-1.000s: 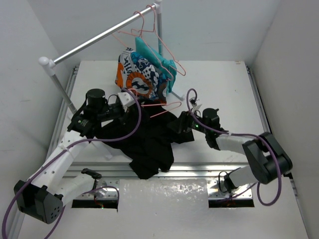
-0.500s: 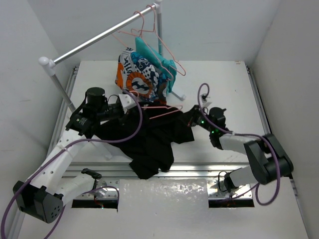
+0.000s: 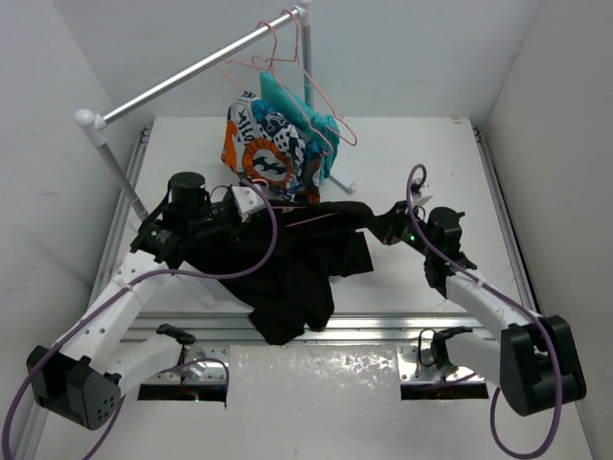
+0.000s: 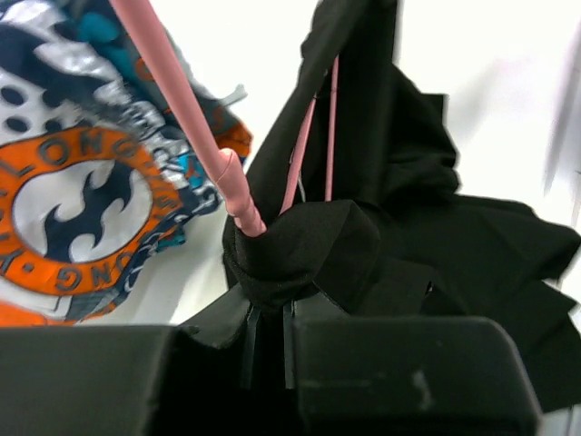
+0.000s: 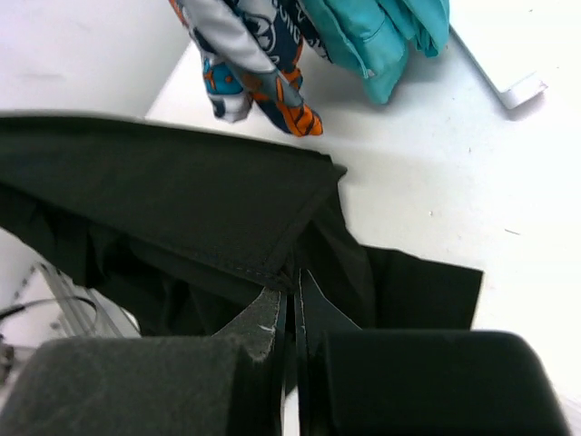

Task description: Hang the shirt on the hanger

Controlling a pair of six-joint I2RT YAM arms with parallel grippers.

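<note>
Top external entry for the shirt point(image 3: 287, 268): spans left-to-right above the white table point(image 3: 421, 153), long axis running from left gripper point(image 3: 254, 203) to right gripper point(image 3: 380, 226), loose bulk pooling toward the near edge. Clamped at both ends: left jaws clenched on a fabric bunch around the hanger point(image 4: 231, 177) tip, right jaws pinched on a hemmed edge. Beyond, patterned garment point(image 3: 263, 153) and teal garment point(image 3: 306, 120) under a rail point(image 3: 182, 77), white walls point(image 3: 402, 48) around.

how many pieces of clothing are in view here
3. The black shirt in the centre; the orange-blue-white patterned garment hanging under the rail behind it; the teal garment hanging right beside that one. Others could be hidden behind them.
</note>
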